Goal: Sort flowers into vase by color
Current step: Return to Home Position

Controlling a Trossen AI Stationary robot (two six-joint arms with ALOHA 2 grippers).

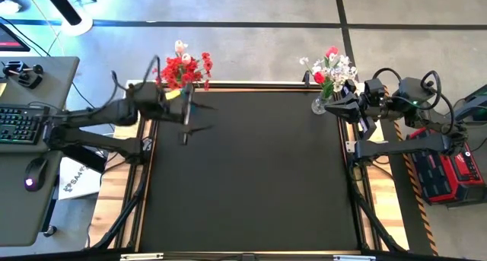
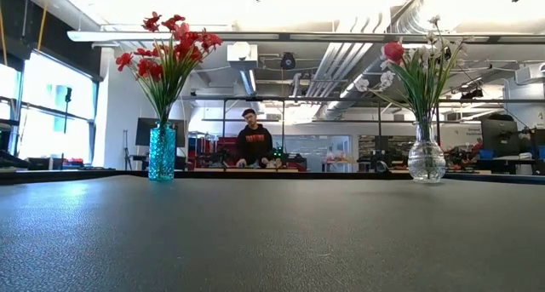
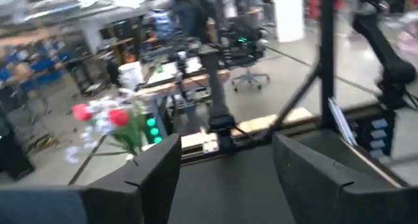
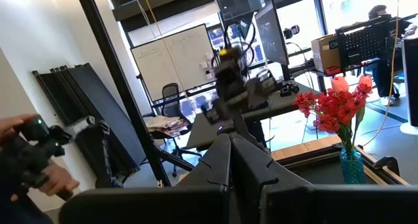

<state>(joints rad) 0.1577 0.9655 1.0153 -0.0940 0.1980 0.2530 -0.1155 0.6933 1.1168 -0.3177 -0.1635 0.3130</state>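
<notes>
1. While both arms sit at the table's far end, the black mat (image 1: pixel 251 192) has its widest open stretch between the 2 vases and toward the near edge.
2. A thin wooden rim (image 1: pixel 259 86) borders the mat's far side. Grey floor surrounds the table, and a desk (image 1: pixel 46 71) with a keyboard (image 1: pixel 17 125) stands to its left.
3. The blue vase (image 2: pixel 162 153) stands upright at the far-left corner, holding the red flowers (image 2: pixel 170 49) and 2 pink tulips (image 1: pixel 180 46).
4. The clear vase (image 2: pixel 426 156) stands upright at the far-right corner, holding white sprays (image 1: pixel 346 65) and 2 red roses (image 2: pixel 393 51).
5. The left gripper (image 1: pixel 199 118) hovers over the mat just in front of the blue vase, fingers spread wide with nothing between them.
6. The right gripper (image 1: pixel 335 103) hangs at the mat's right edge beside the clear vase, fingers pressed together and empty.
7. Beyond the far edge, a person (image 2: pixel 254 139) stands at a bench in a bright workshop with ceiling ducts.
</notes>
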